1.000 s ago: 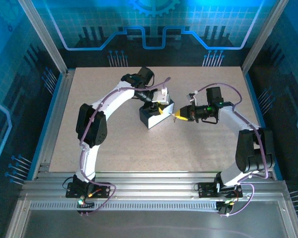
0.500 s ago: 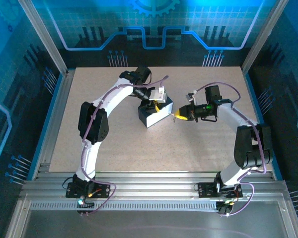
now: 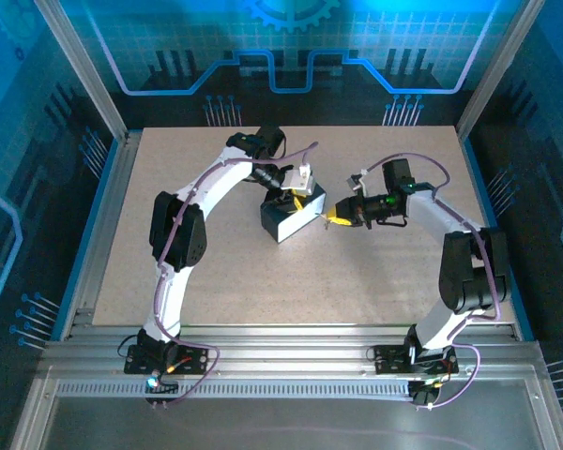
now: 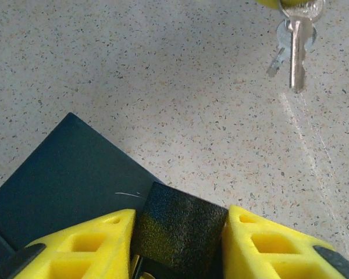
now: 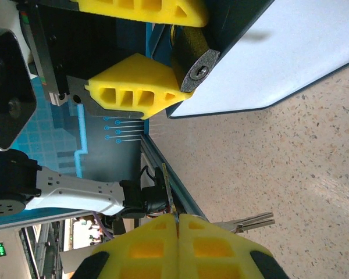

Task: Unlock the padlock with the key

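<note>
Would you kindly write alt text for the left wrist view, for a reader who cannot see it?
The left tool has its yellow fingers pressed against both sides of a black padlock at the bottom edge, with a dark blue tin at lower left. At the top right a silver key points down, a second key behind it, against the speckled table.

I see padlock point(image 4: 180, 221): dark, rough body, pinched in L gripper point(image 4: 179, 233) over corner of blue tin point(image 4: 64, 186), keyhole end facing key. Key point(image 4: 297, 55): pale metal, 2nd one on same ring, clamped in R gripper point(image 5: 177, 224), blade aimed at padlock, apart from it.
</note>
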Robot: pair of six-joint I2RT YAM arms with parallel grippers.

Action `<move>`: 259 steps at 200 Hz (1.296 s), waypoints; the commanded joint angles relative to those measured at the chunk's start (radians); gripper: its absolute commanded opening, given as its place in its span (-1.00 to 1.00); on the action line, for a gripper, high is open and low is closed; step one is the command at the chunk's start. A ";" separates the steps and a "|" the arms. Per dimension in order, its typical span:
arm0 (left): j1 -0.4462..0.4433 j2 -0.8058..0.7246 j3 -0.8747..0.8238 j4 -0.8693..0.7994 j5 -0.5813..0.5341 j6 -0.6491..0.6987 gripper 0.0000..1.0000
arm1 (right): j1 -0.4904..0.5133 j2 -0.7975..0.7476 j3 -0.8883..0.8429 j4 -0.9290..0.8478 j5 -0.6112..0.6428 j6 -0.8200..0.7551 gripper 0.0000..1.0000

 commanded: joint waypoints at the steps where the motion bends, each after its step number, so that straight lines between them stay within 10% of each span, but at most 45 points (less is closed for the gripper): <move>1: -0.005 0.042 -0.011 -0.053 -0.004 0.014 -0.38 | 0.011 0.019 0.030 -0.032 0.007 -0.023 -1.00; 259: -0.001 -0.104 -0.250 0.169 0.001 -0.113 -0.66 | 0.025 0.248 0.179 0.030 -0.086 -0.051 -1.00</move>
